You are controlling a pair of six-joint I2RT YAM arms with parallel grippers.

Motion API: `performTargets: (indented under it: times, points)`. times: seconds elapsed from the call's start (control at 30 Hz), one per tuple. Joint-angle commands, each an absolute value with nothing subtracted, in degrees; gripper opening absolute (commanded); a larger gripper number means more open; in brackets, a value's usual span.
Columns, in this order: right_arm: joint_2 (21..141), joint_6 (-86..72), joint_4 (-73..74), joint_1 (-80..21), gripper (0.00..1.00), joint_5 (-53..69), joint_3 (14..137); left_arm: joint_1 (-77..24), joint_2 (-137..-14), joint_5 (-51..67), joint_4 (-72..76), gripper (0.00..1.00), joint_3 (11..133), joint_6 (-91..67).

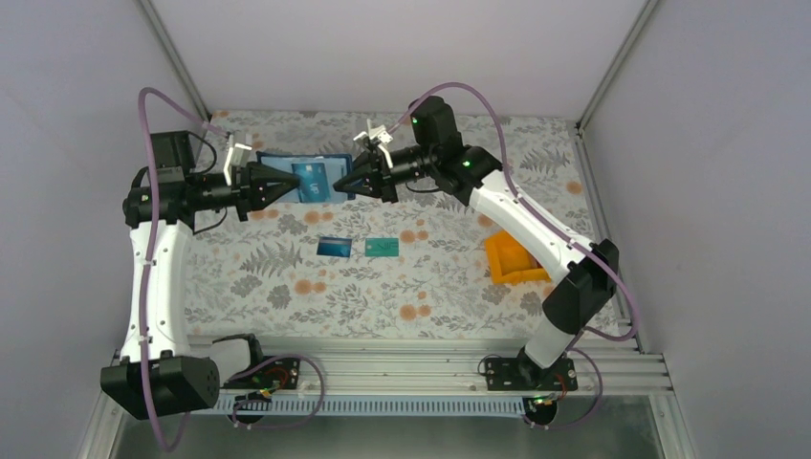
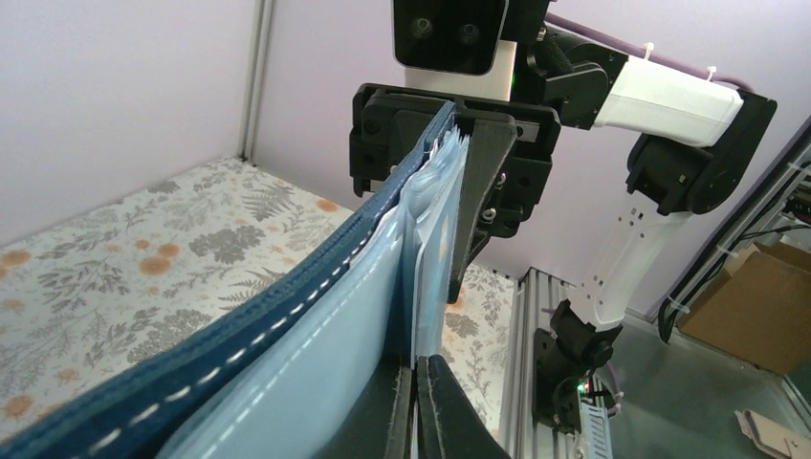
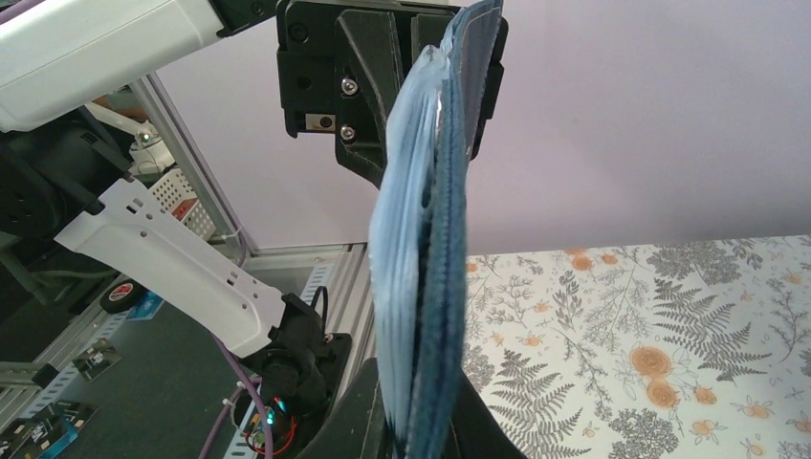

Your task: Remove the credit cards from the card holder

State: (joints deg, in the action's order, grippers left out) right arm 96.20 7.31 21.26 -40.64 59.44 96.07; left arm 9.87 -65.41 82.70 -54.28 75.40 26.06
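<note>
You had the card holder (image 1: 337, 172) stretched above the table's far edge, long axis running left to right. The left gripper (image 1: 290, 182) pinched one end, the right gripper (image 1: 356, 179) the other, both equally near.

No legible text or labels anywhere

We count one card holder (image 1: 332, 163), between the left fingers (image 1: 283, 183) and right fingers (image 1: 364, 181). One credit card (image 1: 311, 179) shows tucked in it. Two more on the surface (image 1: 287, 292), nearer than the fingers: one blue card (image 1: 334, 247), one teal card (image 1: 382, 247). One orange bin (image 1: 512, 260), right of both finger pairs.
</note>
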Motion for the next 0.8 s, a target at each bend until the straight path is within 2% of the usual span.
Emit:
performTargets:
  times: [0.0,0.07,0.27,0.37,0.77]
  points:
    - [97.31,8.03,22.5,-40.98,0.04,63.13,98.75,10.62,-66.1,83.05,-52.04,0.07,75.97,25.58]
    - [97.24,8.09,22.34,-41.04,0.04,63.27,98.87,10.63,-65.74,83.14,-52.05,0.09,75.49,25.62]
    - [97.15,9.53,23.71,-41.04,0.04,63.38,99.54,10.63,-65.54,82.47,-52.18,0.09,75.22,25.73]
    - [96.87,10.25,24.43,-40.96,0.04,63.51,99.55,10.62,-65.63,81.91,-52.36,0.03,75.32,25.75]
    - [95.72,11.81,25.95,-38.19,0.04,63.11,97.94,10.72,-65.14,81.54,-54.1,0.02,76.33,27.84]
